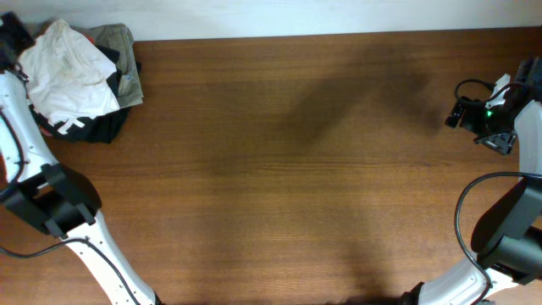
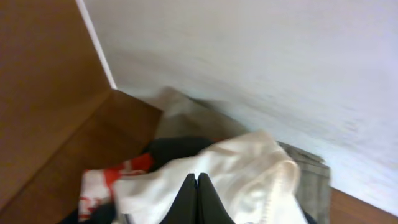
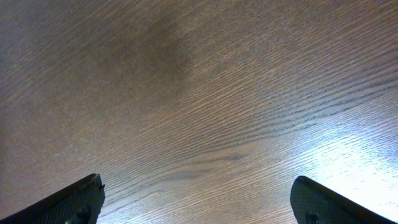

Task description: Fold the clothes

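- The clothes [image 1: 68,72], a thin white T-shirt, lie crumpled on top of a small pile at the far left corner of the tabletop [image 1: 279,169], close to the white wall [image 1: 296,17].
- Under the white shirt there is a black garment [image 1: 102,127]. It shows out at the near side of the pile, and in the left wrist view it has a red and white print.
- An olive-grey garment [image 1: 118,47] lies at the right and far side of the same pile, partly under the white shirt.
- The left arm [image 1: 34,144] reaches along the left edge of the tabletop to this pile.
- The left claw [image 2: 197,180] is clenched, its two dark fingers pressed together with no gap. The tips are in the air above the white cloth, but I cannot tell if any cloth is caught between them.
- The right claw [image 1: 478,123] is at the far right side of the tabletop, well apart from the pile.
- In the right wrist view the right claw [image 3: 196,180] is released, its fingers [image 3: 74,199] spread wide over bare brown wood, with nothing between them.
- The middle of the tabletop shows only wood grain and soft shadows.
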Robot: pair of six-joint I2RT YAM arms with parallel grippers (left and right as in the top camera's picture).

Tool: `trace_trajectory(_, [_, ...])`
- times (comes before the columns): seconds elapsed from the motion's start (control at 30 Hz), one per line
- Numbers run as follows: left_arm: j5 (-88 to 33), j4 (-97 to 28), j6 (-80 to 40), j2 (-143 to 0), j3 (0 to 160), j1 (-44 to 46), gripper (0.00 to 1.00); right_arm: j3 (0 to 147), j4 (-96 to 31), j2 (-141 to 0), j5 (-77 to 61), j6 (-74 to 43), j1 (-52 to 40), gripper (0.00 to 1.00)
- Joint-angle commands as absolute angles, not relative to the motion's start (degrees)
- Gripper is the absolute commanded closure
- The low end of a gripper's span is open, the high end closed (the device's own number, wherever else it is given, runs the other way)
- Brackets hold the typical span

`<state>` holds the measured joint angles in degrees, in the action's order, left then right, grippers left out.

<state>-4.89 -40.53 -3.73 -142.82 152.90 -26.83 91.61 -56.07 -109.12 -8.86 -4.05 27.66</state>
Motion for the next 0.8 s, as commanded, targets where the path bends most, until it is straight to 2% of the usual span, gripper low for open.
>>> trace_trajectory(0.0, [-7.3,-36.9,-3.9,-146.8,152.9,-24.0,1.00,92.6,-56.1,-108.1,-8.5,-4.1,27.4,0.01])
trace_trajectory(0.07, [-7.3,-32.5,-3.9,-152.7,152.9,-21.5,1.00,92.6,-56.1,-108.1,-8.5,-4.1,27.4,0.01])
trace_trajectory(0.23, [-7.3,-32.0,-3.9,-160.4,152.9,-18.9,0.99,92.6,-56.1,-108.1,-8.5,-4.1,27.4,0.01])
trace_trajectory(0.4, [-7.3,-32.3,-3.9,-159.3,153.7,-18.6,0.99,92.6,-56.1,-108.1,-8.5,-4.1,27.4,0.01])
trace_trajectory(0.53, [-7.3,-32.6,-3.9,-153.2,156.1,-18.9,0.94,92.6,-56.1,-108.1,-8.5,-4.1,27.4,0.01])
trace_trajectory(0.63, [-7.3,-35.3,-3.9,-145.9,156.3,-19.2,0.84,92.6,-56.1,-108.1,-8.5,-4.1,27.4,0.01])
trace_trajectory(0.7, [-7.3,-38.5,-3.9,-141.6,156.3,-19.3,0.69,92.6,-56.1,-108.1,-8.5,-4.1,27.4,0.01])
trace_trajectory(0.77, [-7.3,-42.4,-3.9,-137.8,156.3,-19.3,0.65,92.6,-56.1,-108.1,-8.5,-4.1,27.4,0.01])
